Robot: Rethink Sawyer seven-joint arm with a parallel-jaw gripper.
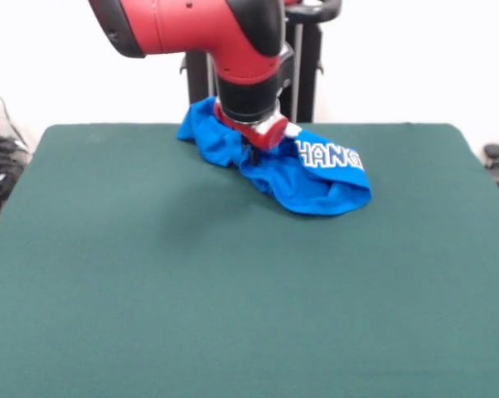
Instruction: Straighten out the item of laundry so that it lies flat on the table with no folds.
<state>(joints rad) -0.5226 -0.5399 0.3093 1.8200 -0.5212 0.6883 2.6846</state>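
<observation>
Laundry lies bunched on the far part of the table: a bright blue, soft cotton T-shirt (303,178) with white block lettering outlined in a dark colour, crumpled into a long uneven heap instead of spread flat. The large rectangular table (233,290), covered in plain dark green felt-like cloth, fills most of the front view, and the T-shirt is far smaller than it. The heap sits close to the table's far edge, a little to the right of the table's middle line, and runs from upper left to lower right. Its left end rises in a folded ridge; its right end spreads into a rounder lump with a rolled hem facing the camera. The letters "HANG" show on the right half, tilted and partly wrapped over a fold.

The red and black robot arm (200,29) comes down from above the T-shirt, its thick black wrist ending in a red ring just over the cloth. The gripper (251,151) shows only as a small dark part under that ring, down among the folds near the middle of the heap. I cannot tell how its jaws stand, nor whether they grip the fabric.
</observation>
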